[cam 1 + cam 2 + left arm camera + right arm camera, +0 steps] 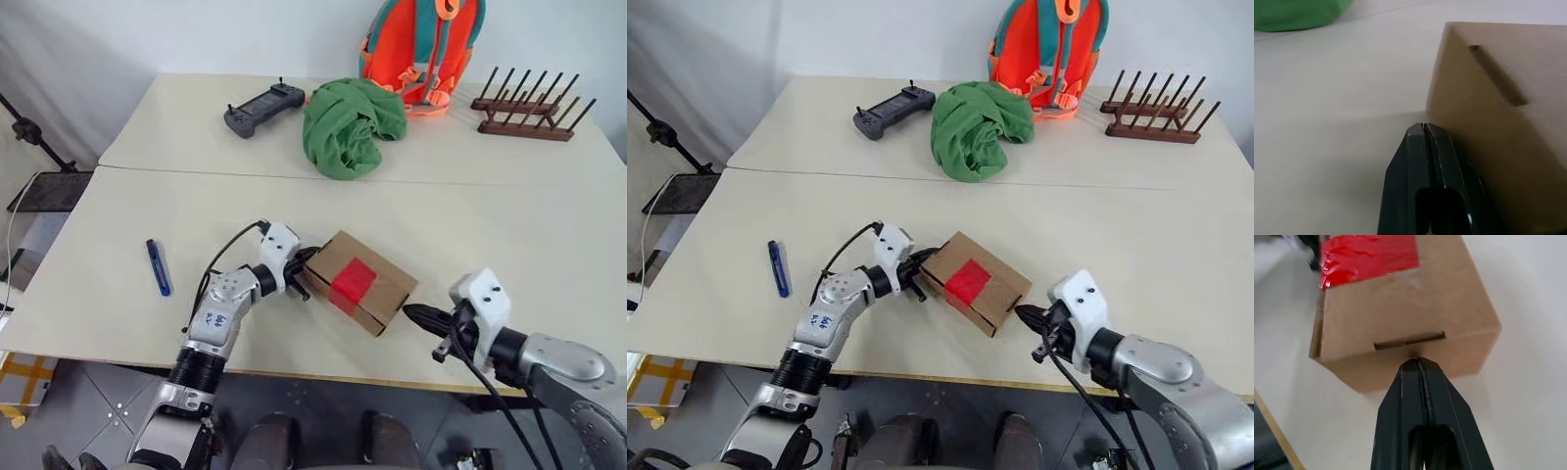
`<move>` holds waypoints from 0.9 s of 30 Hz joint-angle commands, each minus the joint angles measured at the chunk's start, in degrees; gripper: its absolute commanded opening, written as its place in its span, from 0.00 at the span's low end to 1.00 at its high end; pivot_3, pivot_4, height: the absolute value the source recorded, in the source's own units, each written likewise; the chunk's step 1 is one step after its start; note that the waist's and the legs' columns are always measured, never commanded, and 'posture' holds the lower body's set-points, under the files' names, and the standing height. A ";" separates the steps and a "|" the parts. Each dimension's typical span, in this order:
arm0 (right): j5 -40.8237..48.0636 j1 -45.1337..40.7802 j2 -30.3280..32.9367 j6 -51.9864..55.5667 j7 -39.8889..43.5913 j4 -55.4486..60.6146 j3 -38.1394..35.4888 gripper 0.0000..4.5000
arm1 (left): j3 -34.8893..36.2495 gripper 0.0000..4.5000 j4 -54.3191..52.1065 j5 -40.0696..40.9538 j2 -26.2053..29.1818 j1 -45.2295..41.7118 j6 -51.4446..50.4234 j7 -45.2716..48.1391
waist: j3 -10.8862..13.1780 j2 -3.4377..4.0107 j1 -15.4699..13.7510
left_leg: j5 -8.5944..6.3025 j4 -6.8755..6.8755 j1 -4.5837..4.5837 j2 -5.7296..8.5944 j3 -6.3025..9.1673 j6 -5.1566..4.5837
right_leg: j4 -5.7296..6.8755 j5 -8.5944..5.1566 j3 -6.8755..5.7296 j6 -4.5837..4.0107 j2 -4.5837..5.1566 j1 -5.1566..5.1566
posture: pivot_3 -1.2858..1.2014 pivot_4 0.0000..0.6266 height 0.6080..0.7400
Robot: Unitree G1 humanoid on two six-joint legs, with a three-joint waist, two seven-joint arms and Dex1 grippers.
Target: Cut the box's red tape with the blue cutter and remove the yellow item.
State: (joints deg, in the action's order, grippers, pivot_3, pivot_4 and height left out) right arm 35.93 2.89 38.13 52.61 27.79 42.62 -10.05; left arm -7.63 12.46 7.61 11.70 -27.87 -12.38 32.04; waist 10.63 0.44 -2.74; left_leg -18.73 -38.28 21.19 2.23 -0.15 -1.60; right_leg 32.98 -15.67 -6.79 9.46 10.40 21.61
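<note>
- Right pincer [1027, 315] nearest the front edge of the counter [509, 245], fingers pressed together on nothing; tip aimed at the right end face of the box [358, 281], close to it, contact not certain.
- Left pincer [302, 274] also shut and empty, its tip against or just beside the box's left end near the bottom corner.
- Box lies between the two pincers, close to the front edge, long axis slanting from near-right to far-left. Flaps closed; red tape [353, 282] across the top seam, uncut.
- Yellow item presumably inside the closed box.
- Blue cutter [158, 266] lies flat on the counter, well apart from the box toward the left, long axis running roughly near-to-far. Left arm is plainly the nearer one; nothing stands between its pincer and the cutter.
- Judgement: cutter not yet picked up; next move means both pincers stay shut and push the box round.
- Open counter around cutter and box.
- Far: black controller [265, 106], green cloth [348, 127], orange backpack [423, 49], wooden rack [529, 108], all well clear.
</note>
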 commanded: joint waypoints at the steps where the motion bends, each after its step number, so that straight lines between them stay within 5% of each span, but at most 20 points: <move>1: -1.13 -3.54 -1.50 -2.11 -1.10 -1.48 1.67 0.00 | -1.39 0.01 -1.50 1.04 -1.06 -0.93 0.42 2.73 | 0.00 -0.01 -0.07 | 0.00 -0.02 0.02 0.00 0.01 0.00 | 0.01 0.00 0.00 0.00 0.00 0.00 | 0.52 0.24 1.00; 18: -16.33 -28.06 -11.38 -17.11 -1.15 -30.07 9.76 0.00 | -7.35 0.01 -21.52 7.40 3.62 5.90 -14.79 15.53 | 0.03 -0.07 1.34 | -0.02 -0.01 -0.01 0.00 -0.06 0.03 | 0.11 0.00 0.02 0.00 -0.02 0.02 | 0.52 0.24 1.00; 27: -21.26 -31.34 -8.79 -20.80 -4.36 -31.69 2.78 0.00 | -0.24 0.01 -23.00 7.35 8.85 7.38 -17.80 13.76 | 0.03 -0.06 1.41 | -0.02 0.00 0.01 -0.03 -0.03 0.03 | 0.12 0.00 0.05 0.00 -0.04 0.08 | 0.52 0.24 1.00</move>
State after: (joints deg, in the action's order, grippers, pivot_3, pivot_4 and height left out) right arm 15.15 -27.58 27.71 33.24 24.09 9.20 -4.60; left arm -9.64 -8.72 13.90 19.46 -20.64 -30.42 45.84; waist 10.66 0.38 -1.33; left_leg -18.74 -38.27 21.19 2.20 -0.18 -1.56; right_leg 33.10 -15.67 -6.73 9.46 10.36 21.69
